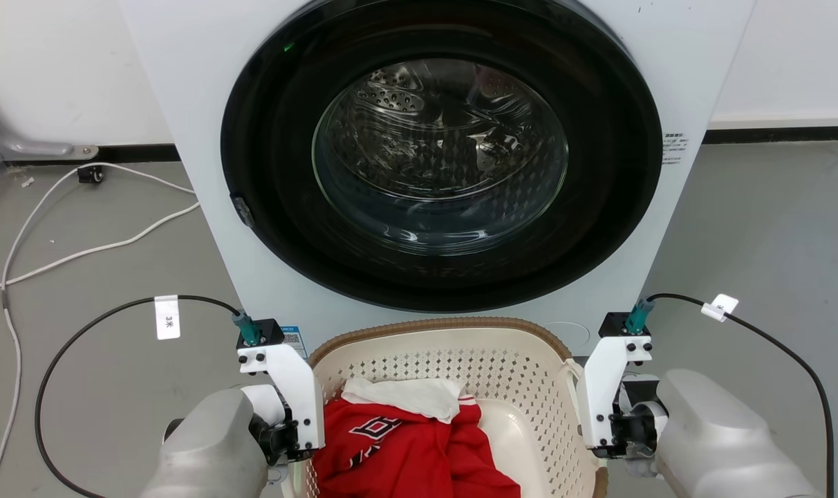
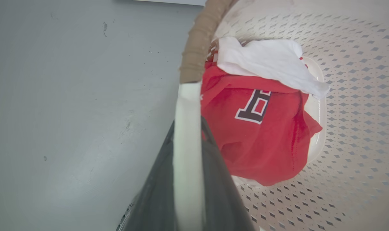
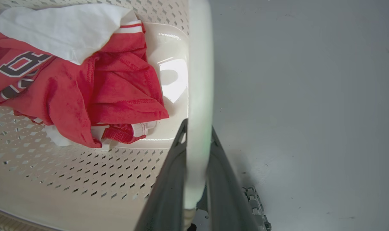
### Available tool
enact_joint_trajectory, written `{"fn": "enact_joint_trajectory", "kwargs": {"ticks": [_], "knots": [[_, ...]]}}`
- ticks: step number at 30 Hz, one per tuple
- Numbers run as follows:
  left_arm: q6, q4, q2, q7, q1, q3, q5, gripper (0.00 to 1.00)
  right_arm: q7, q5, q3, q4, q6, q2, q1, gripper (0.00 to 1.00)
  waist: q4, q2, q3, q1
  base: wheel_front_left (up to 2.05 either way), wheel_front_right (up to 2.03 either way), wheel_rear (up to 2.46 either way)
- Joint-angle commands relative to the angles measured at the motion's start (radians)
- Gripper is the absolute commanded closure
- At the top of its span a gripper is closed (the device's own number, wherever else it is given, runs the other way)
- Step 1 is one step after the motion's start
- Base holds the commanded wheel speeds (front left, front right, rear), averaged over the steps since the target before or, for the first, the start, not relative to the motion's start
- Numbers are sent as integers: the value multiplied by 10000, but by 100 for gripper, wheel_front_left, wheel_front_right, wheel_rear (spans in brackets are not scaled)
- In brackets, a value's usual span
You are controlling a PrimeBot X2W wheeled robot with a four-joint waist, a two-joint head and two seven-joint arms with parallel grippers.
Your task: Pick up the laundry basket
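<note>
In the head view we see the laundry basket point(image 1: 433, 325) low in the middle, just in front of the white washing machine point(image 1: 184, 104) with its round glass door point(image 1: 440, 159). A red garment point(image 1: 405, 449) and a white cloth point(image 1: 405, 398) lie inside the basket. Our left end effector point(image 1: 287, 436) sits at the basket's left side and our right end effector point(image 1: 616, 429) at its right.

In the left wrist view, the two dark fingers point(image 2: 152, 192) press on either face of a white handle point(image 2: 188, 144) that joins the brown rim point(image 2: 197, 41), so this end effector is closed on the basket.

In the right wrist view, the fingers point(image 3: 168, 186) likewise clamp the opposite handle point(image 3: 199, 96), with grey floor point(image 3: 310, 96) beside it.
</note>
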Motion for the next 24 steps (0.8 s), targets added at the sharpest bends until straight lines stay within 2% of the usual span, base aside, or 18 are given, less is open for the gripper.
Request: {"fn": "enact_joint_trajectory", "kwargs": {"ticks": [1, 24], "knots": [[-103, -93, -219, 21, 72, -27, -76, 100, -74, -17, -38, -76, 116, 168, 71, 100, 5, 0, 5, 0, 0, 0, 0], [-62, -92, -225, -40, -1, -192, -186, 100, -195, -469, -465, -75, 115, 167, 91, 100, 59, 0, 59, 0, 0, 0, 0]]}}
